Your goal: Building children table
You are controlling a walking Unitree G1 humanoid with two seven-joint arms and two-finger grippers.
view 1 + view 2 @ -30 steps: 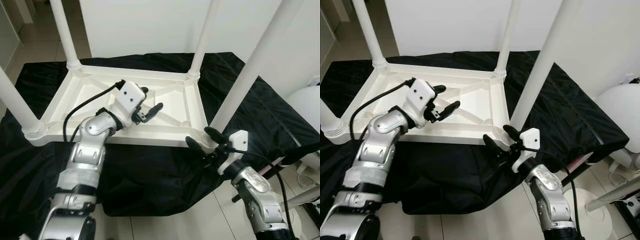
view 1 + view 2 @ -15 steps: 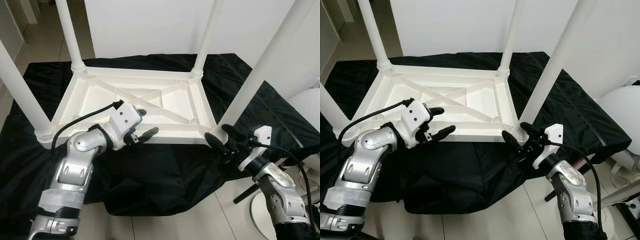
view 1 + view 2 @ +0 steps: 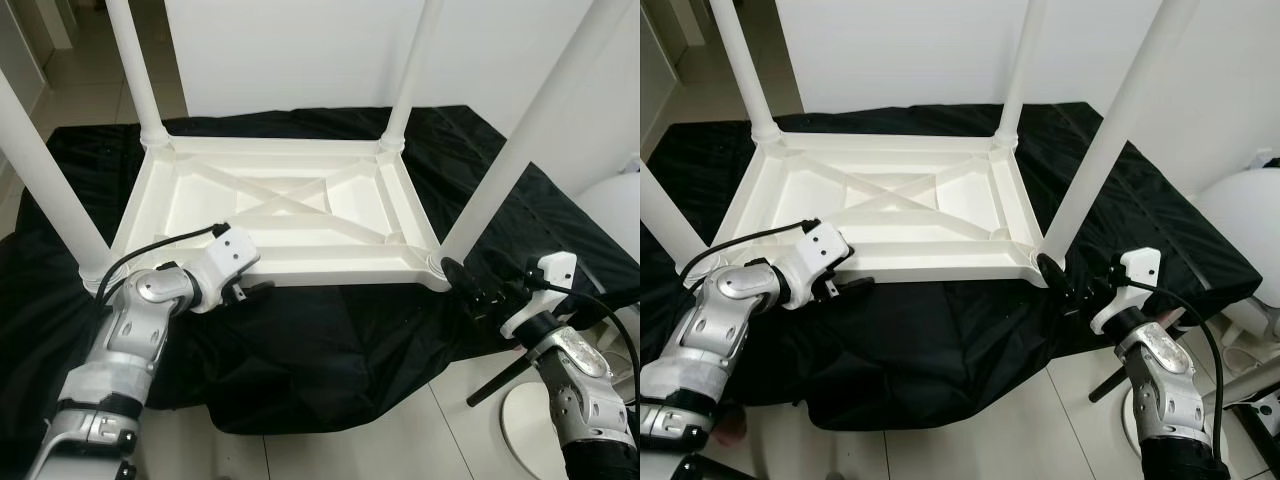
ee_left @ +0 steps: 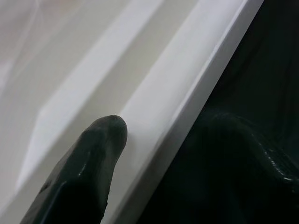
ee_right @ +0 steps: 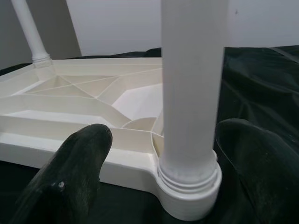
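Observation:
A white plastic children's table (image 3: 330, 272) lies upside down on a black cloth, its legs pointing up. My left gripper (image 3: 250, 290) is at the middle-left of the table's near rim, open; one black finger (image 4: 100, 140) lies on the white rim. My right gripper (image 3: 468, 288) is open, just right of the base of the near-right leg (image 3: 437, 268) and apart from it. In the right wrist view that leg (image 5: 191, 84) stands ahead between the two spread fingers, untouched.
The black cloth (image 3: 330, 350) hangs over the front of a low surface down to a tiled floor (image 3: 380, 440). A white rounded object (image 3: 612, 210) and a white round base (image 3: 520, 430) stand at the right. A white wall rises behind the table.
My left gripper has drawn back from over the table's underside to its near rim. My right gripper has moved right, away from the leg base. The camera view has shifted too.

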